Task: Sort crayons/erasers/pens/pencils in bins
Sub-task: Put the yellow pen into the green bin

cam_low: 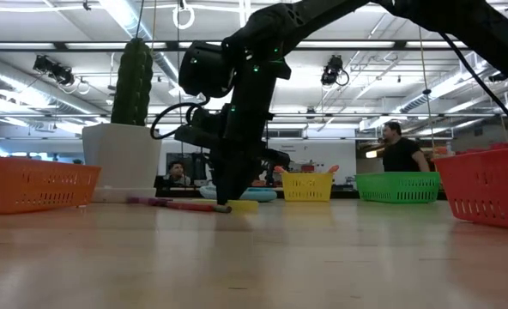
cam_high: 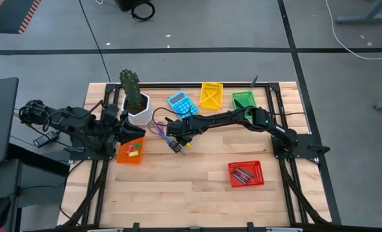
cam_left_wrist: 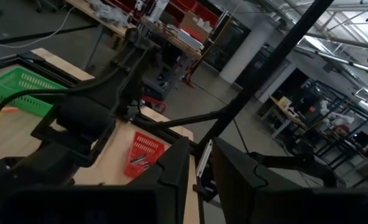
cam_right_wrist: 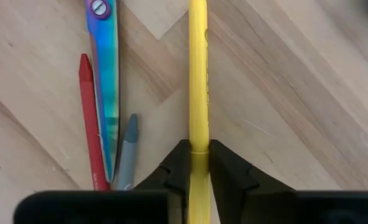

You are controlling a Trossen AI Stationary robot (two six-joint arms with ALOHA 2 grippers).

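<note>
1. High view: sorting is partly done. The red bin (cam_high: 246,174) near the front right holds dark pens, and the orange bin (cam_high: 130,151) on the left has small pink and green erasers in it. The yellow bin (cam_high: 211,95) and green bin (cam_high: 244,100) sit at the far edge; what they hold I cannot tell.
2. Right wrist view shows the right gripper (cam_right_wrist: 196,163) pinched on a yellow pencil (cam_right_wrist: 197,74) lying on the table, mid-board. A red crayon (cam_right_wrist: 91,121), a grey crayon (cam_right_wrist: 127,149) and scissors (cam_right_wrist: 104,81) lie just beside it, unsorted.
3. Left gripper (cam_high: 134,131) waits above the orange bin; its fingers look narrowly parted and empty in its wrist view.
4. Room: the front half of the table (cam_high: 178,187) is open. Only the flat calculator (cam_high: 182,103) lies near the way toward the far bins, so I judge a lift first is safest.
</note>
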